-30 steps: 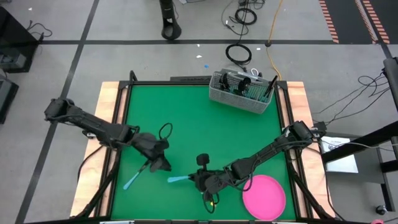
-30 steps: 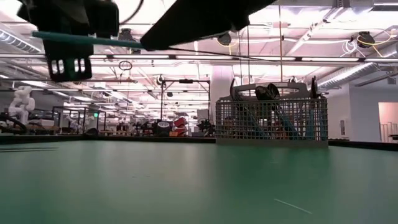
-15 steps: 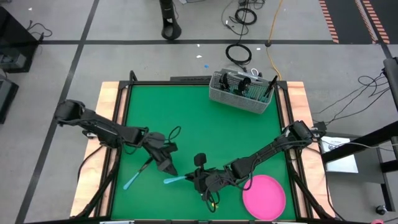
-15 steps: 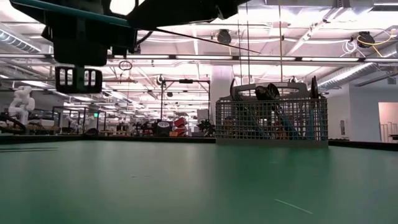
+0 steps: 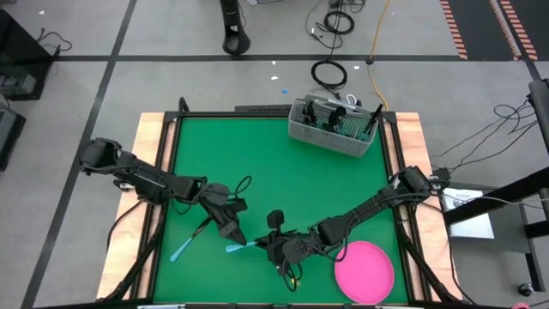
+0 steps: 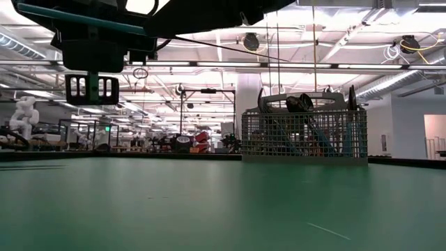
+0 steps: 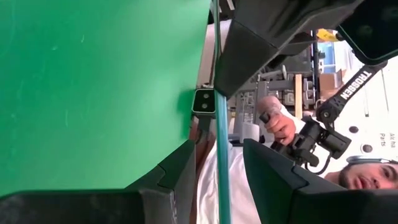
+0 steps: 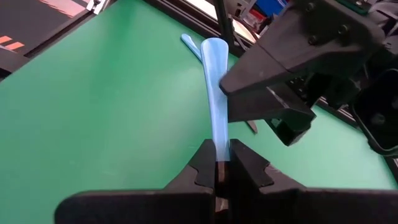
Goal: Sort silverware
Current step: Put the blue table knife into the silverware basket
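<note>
Handover in progress above the green surface (image 5: 283, 172) — right pincer (image 8: 222, 163) clamping a blue-handled utensil (image 8: 214, 93); left pincer (image 5: 238, 237), half-open, straddling its free end. Next: left closing, right releasing.

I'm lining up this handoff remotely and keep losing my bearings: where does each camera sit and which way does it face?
High: overhead, straight down; both arms, caddy, plate.
Low: table height, level across the mat to the caddy; arms overhead.
Left wrist: on the left arm, past the left gripper; a utensil runs between its fingers, a person beyond.
Right wrist: on the right arm, past the right gripper, shut on that utensil.
Shared: both wrist views show the utensil.
</note>
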